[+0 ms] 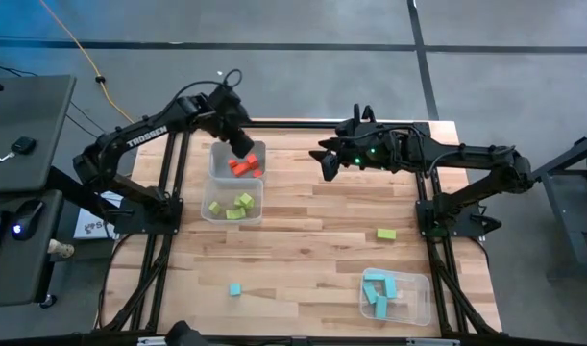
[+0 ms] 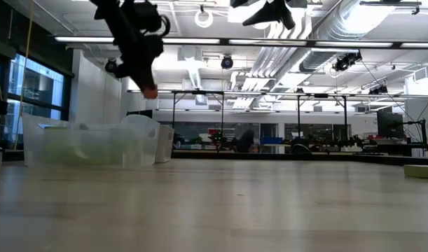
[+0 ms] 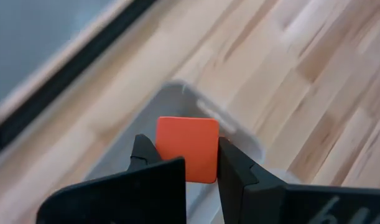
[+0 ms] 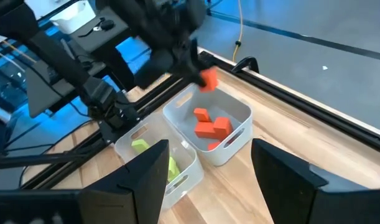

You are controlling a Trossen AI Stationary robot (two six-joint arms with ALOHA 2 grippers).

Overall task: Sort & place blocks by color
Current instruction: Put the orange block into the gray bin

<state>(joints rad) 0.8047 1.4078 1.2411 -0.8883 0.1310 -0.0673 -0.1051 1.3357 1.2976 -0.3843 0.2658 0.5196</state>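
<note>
My left gripper (image 1: 241, 146) is shut on a red block (image 3: 188, 148) above the far-left clear tub (image 1: 219, 163), which holds several red blocks (image 4: 209, 127). The tub next to it on the near side (image 1: 209, 213) holds lime green blocks (image 1: 232, 206). A third tub (image 1: 420, 300) at the near right holds teal blocks (image 1: 378, 289). One green block (image 1: 386, 234) and one teal block (image 1: 234, 289) lie loose on the table. My right gripper (image 1: 327, 165) hangs open over the table's far middle, holding nothing. My left gripper pinches the red block by two opposite sides (image 3: 213, 155) between its two fingers (image 3: 234, 167). The fingers slant downward from above. The block (image 4: 208, 79) is lifted clear, hanging over the tub of red blocks.
The wooden table (image 1: 312, 240) has bare room in its middle and along the near edge. Black frame rails (image 1: 274, 125) run along the far edge, close behind the red tub. The arms' bases stand at the left and right edges.
</note>
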